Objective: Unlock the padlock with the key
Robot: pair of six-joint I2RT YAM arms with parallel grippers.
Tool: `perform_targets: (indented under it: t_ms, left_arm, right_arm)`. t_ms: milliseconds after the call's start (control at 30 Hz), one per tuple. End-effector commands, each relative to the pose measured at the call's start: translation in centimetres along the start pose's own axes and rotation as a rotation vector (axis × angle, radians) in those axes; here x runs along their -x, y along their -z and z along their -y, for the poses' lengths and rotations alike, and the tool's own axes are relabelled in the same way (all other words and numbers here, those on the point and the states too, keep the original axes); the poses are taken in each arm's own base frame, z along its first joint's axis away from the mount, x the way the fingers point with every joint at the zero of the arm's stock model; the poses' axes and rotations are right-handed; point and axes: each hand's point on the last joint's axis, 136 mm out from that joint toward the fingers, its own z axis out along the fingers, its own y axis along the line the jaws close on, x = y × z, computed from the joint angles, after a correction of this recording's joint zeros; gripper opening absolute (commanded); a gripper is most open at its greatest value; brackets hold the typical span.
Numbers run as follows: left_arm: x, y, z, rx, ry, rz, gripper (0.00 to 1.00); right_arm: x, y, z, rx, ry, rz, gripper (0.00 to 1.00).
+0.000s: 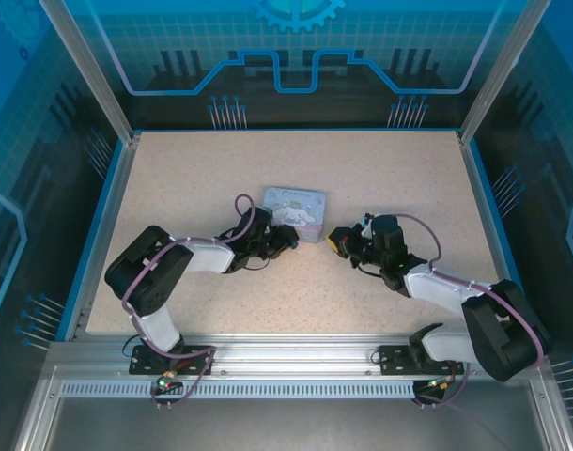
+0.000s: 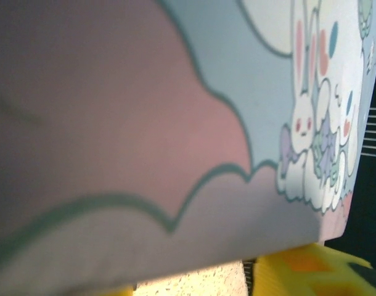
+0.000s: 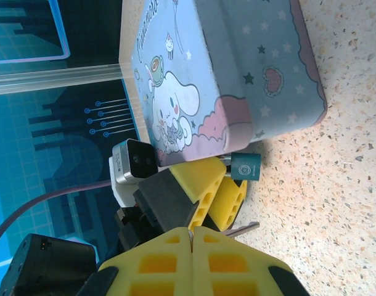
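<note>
The right hand (image 3: 191, 233) is clenched, its yellow fingertips pressed flat together on the key (image 3: 243, 229), whose thin metal blade juts sideways from the tips. Just ahead of it, the padlock (image 3: 245, 166) sits low against the side of the cartoon tin (image 3: 237, 74), right at the fingertips of the left hand (image 1: 286, 241). That hand is released, not grasping.

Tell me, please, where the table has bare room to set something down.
Bare: the table behind the tin, both far corners, and the near middle between left arm and right arm. Crowded: the tin's near corners, where both converge.
</note>
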Motion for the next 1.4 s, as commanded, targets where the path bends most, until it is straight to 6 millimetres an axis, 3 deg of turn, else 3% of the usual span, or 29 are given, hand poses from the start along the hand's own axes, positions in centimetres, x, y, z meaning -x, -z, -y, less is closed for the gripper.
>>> perform_targets:
  t_ms: [0, 133, 333, 467, 700, 800, 900, 1100, 1367]
  left_arm:
    - [0.5, 0.3, 0.1, 0.016, -0.017, 0.009, 0.59]
    - [0.5, 1.8, -0.7, 0.048, -0.023, 0.01, 0.73]
    - [0.4, 5.1, -1.5, 0.082, -0.01, 0.01, 0.82]
    - [0.5, 7.1, 1.6, 0.014, 0.002, 0.003, 0.83]
    - [1.8, 8.5, 8.9, -0.227, 0.096, -0.003, 0.7]
    - [2.2, 8.8, 11.0, -0.299, 0.128, -0.001, 0.56]
    - [2.2, 8.9, 12.4, -0.341, 0.144, -0.001, 0.48]
    - [1.7, 8.3, 13.3, -0.36, 0.15, -0.005, 0.35]
    - [1.6, 7.6, 11.5, -0.298, 0.148, 0.02, 0.39]
  right_arm:
    - [0.2, 0.2, -0.3, -0.001, 0.024, 0.016, 0.0]
    - [0.1, 0.0, -0.6, 0.001, 0.032, 0.009, 0.0]
    - [0.1, -0.2, -1.9, 0.004, 0.05, 0.012, 0.0]
    - [0.3, -0.7, -2.7, -0.011, 0.042, 0.037, 0.0]
    - [0.6, -2.1, -4.0, -0.049, -0.034, 0.113, 0.0]
    - [0.7, -2.8, -4.3, -0.062, -0.071, 0.142, 0.0]
    - [0.8, -3.6, -4.3, -0.069, -0.101, 0.157, 0.0]
    - [0.4, -5.0, -5.5, -0.057, -0.113, 0.149, 0.0]
    - [0.3, -5.3, -5.8, -0.054, -0.11, 0.155, 0.0]
